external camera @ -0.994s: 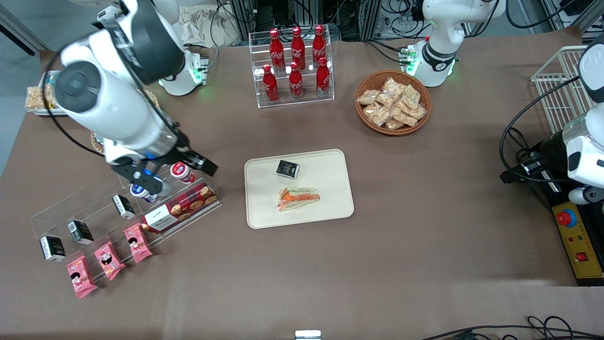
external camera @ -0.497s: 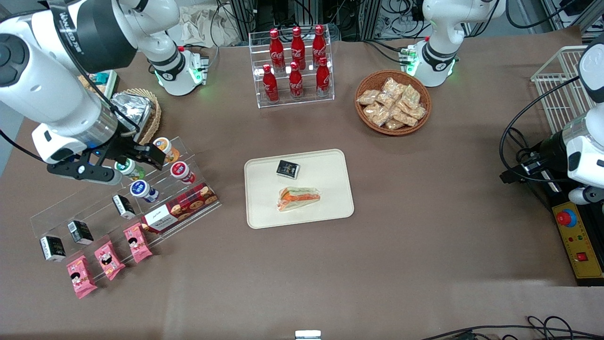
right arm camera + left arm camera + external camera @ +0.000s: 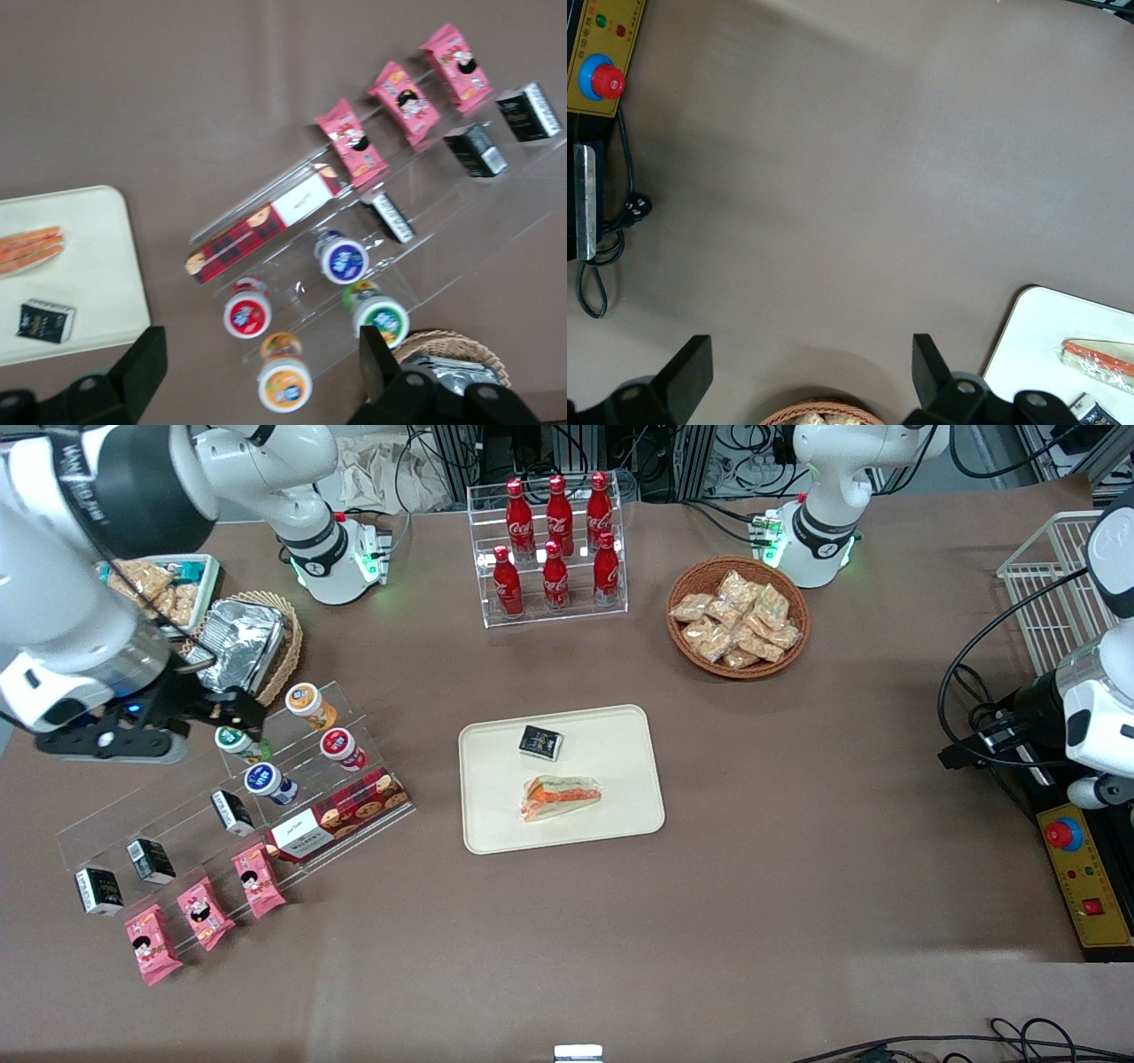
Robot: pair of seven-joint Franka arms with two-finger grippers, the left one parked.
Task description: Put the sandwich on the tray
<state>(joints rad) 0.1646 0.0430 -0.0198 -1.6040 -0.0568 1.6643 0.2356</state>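
Observation:
The sandwich, a wrapped wedge with orange and green filling, lies flat on the cream tray in the middle of the table. It sits on the half of the tray nearer the front camera. The right wrist view catches the sandwich at the edge of the picture. The left wrist view shows one end of the sandwich on a tray corner. My gripper hangs open and empty above the acrylic snack rack, well off toward the working arm's end. In the wrist view the gripper is above an orange-lidded cup.
A small black box shares the tray. The stepped acrylic rack holds cups, a cookie box, black boxes and pink packets. A foil container sits in a wicker basket. Cola bottles and a snack basket stand farther back.
The right arm has swung away from the tray toward its own end of the table, crossing the rack, with the gripper staying empty. Sandwich and tray have not moved.

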